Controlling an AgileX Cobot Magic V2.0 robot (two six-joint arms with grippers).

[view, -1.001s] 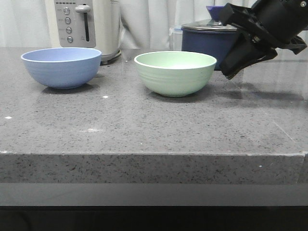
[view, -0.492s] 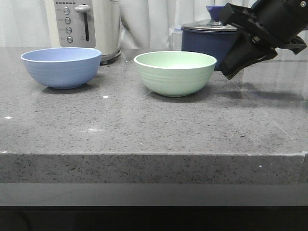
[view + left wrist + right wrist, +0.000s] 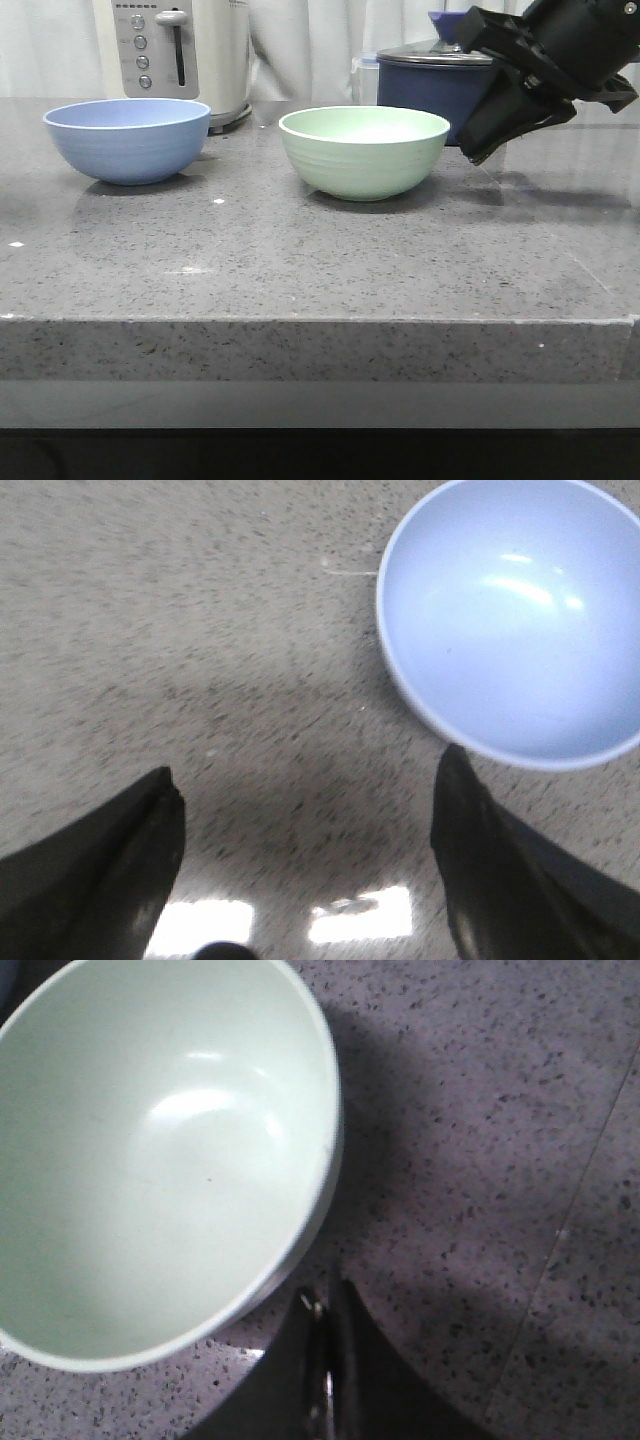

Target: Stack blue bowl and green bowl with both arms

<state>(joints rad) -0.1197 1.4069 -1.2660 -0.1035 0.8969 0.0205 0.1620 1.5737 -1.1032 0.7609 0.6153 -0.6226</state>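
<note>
— Where do the two bowls sit?
— Both stand upright on the speckled grey stone surface (image 3: 330,270); the round matte periwinkle-blue bowl (image 3: 128,139) is at the left, the round matte pale mint-green bowl (image 3: 364,151) near the middle, well apart from each other; both are empty.

— And the arms?
— The black angular right gripper (image 3: 478,155) hangs tilted just beside the green bowl's right rim, off the surface; in its wrist view its fingers (image 3: 345,1360) lie pressed together with nothing between them, next to the bowl's outer wall. The left gripper (image 3: 305,880) appears only in its own wrist view; its fingers (image 3: 120,850) stand wide apart over bare surface, holding nothing, the blue bowl near one fingertip.

— Anything behind?
— A dark navy lidded saucepan (image 3: 432,88) and a silver toaster (image 3: 175,55).
</note>
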